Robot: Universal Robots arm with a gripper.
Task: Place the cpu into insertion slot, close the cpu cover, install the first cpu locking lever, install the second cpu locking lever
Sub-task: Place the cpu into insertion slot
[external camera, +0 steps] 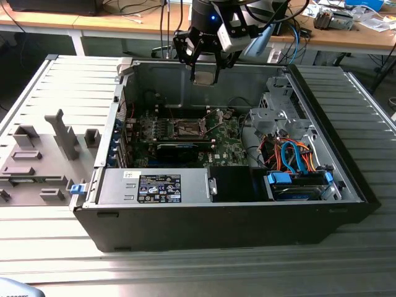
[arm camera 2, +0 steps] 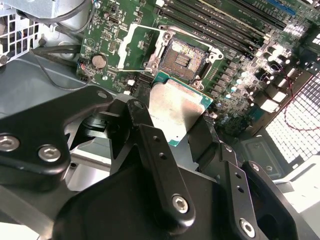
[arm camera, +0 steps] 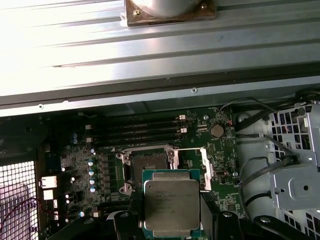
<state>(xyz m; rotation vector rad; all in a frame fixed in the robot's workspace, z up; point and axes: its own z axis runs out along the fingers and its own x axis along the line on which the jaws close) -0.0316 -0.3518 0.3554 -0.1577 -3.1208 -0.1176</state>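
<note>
Between the two black fingers (arm camera 2: pixel 146 131) of the end effector (external camera: pixel 205 75), one small flat square cpu (arm camera 2: pixel 176 111) with a pale silver-grey metal face and a green edge is clamped by its opposite sides. In both wrist views it is seen held in the air, clear of the board below. Beneath it, one square insertion slot (arm camera 2: pixel 186 56) with a dark centre and a silvery rim lies uncovered. Just beside the slot, one thin silver cpu cover (arm camera: pixel 205 170), a frame plate with a window cut through it, is swung open, off the slot.

Slot and cover are carried by one green motherboard (arm camera 2: pixel 111 47), on which one round silver coin cell (arm camera: pixel 216 131) is seen near the cover and long black memory slots (arm camera: pixel 131 128) run along the other side of the slot.

The board lies inside one open black and grey computer case (external camera: pixel 216 226), where a silver box (external camera: pixel 154 185) with a label and a bundle of orange and blue cables (external camera: pixel 291 153) are also seen. The case is set on a ribbed metal table (external camera: pixel 185 266), with one grey plastic fixture (external camera: pixel 38 162) at the exterior view's left.
</note>
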